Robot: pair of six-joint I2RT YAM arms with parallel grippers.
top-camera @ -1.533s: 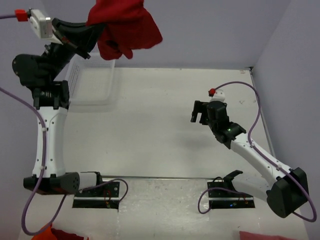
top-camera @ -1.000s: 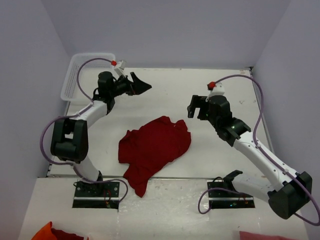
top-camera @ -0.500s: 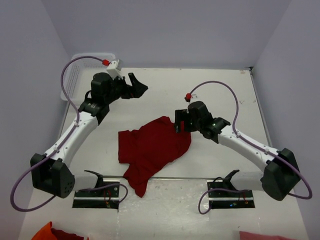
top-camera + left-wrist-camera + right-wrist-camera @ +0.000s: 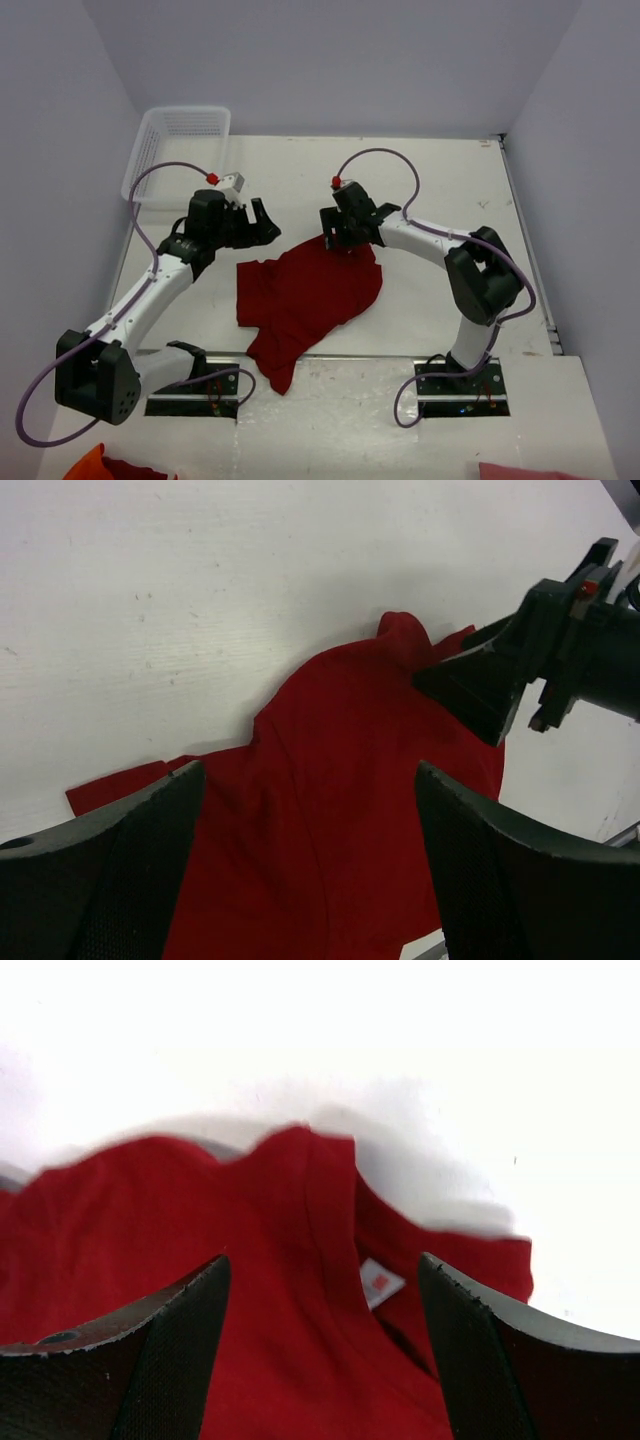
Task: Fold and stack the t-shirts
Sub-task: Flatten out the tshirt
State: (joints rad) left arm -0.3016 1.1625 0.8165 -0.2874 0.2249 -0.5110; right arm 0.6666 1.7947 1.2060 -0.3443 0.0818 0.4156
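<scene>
Looking from the left, I am seeing the white mesh basket (image 4: 180, 140) sitting well apart from the t-shirt (image 4: 305, 295), beyond its far-left side at the back-left corner of the table (image 4: 450, 180). Bare tabletop is lying between basket and cloth, so the left arm is getting plenty of room there.

The left gripper (image 4: 268, 225) is hovering just beyond the t-shirt's far-left edge, apart from the cloth. Its jaws are standing wide and released, holding nothing. In the left wrist view the gripper (image 4: 310, 770) is pointing across the red cloth (image 4: 340, 810) at the other arm's fingers.

The t-shirt is lying crumpled and unfolded near the middle of the table, far edge bunched, left sleeve edge flat. Its near corner is trailing toward the front beside the left arm's base plate (image 4: 190, 385).

The right gripper (image 4: 338, 240) is coming down at the t-shirt's far edge. In the right wrist view its jaws (image 4: 322, 1260) are spread apart, straddling the collar (image 4: 325, 1200) without clamping it. The white neck label (image 4: 380, 1282) is showing just inside that collar. To the right of the t-shirt the table is running bare to its right edge.
</scene>
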